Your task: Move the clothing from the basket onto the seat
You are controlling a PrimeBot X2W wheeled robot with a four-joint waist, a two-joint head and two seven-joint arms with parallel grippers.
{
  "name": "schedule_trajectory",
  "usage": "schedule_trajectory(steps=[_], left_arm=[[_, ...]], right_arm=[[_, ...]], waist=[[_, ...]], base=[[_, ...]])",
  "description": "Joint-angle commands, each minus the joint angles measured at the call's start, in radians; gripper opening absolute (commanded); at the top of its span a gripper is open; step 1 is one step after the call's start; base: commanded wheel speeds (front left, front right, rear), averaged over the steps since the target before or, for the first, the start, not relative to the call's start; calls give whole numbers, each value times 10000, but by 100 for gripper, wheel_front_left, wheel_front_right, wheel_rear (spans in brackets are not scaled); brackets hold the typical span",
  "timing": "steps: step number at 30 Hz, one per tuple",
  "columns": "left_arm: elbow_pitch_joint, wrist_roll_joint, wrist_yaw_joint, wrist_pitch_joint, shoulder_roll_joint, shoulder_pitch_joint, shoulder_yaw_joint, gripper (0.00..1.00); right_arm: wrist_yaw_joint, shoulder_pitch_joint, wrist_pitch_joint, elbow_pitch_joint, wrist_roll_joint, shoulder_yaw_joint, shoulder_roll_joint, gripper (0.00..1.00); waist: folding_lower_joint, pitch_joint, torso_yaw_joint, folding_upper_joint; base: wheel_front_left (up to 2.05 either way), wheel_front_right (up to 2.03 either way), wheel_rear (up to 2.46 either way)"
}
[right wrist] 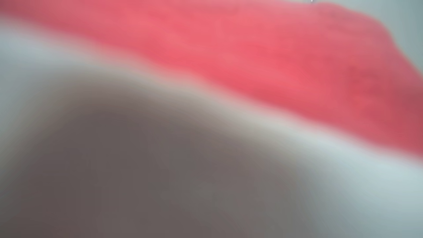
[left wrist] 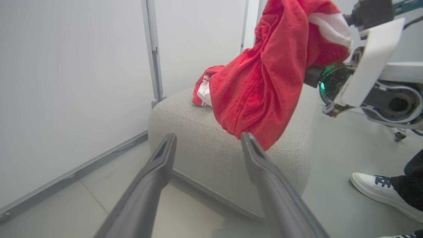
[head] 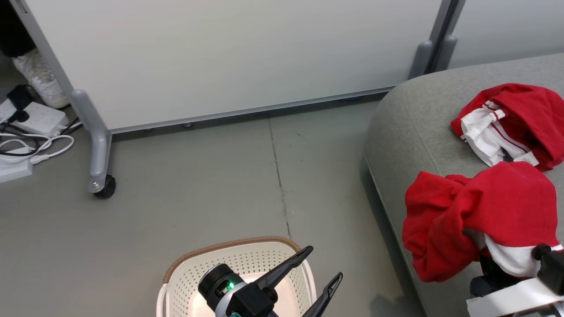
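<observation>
Your right claw (left wrist: 312, 75) pinching a bright red fabric garment (head: 480, 211), cloth draped over it above the grey upholstered seat (head: 410, 119), left claw (head: 326, 262) spread over the cream perforated basket (head: 264, 257).

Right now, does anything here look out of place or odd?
One red garment hangs bunched from the right arm above the seat edge, draped over that wrist's camera, so its view is blurred. Loose cables lie tangled on the floor, far left.
</observation>
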Motion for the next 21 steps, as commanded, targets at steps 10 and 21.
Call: schedule_trajectory(steps=[10,21], left_arm=[[-101,119,-17,2,64,-305,92,100],[-127,164,-17,2,234,-694,-41,100]], right_arm=[[2,-253,-32,-142,-89,-67,66,0],[2,-156,-32,-248,-66,-335,395,0]], waist=[[0,488,-1702,-1],[0,1011,-3335,-1]], base=[[0,0,0],[0,0,0]])
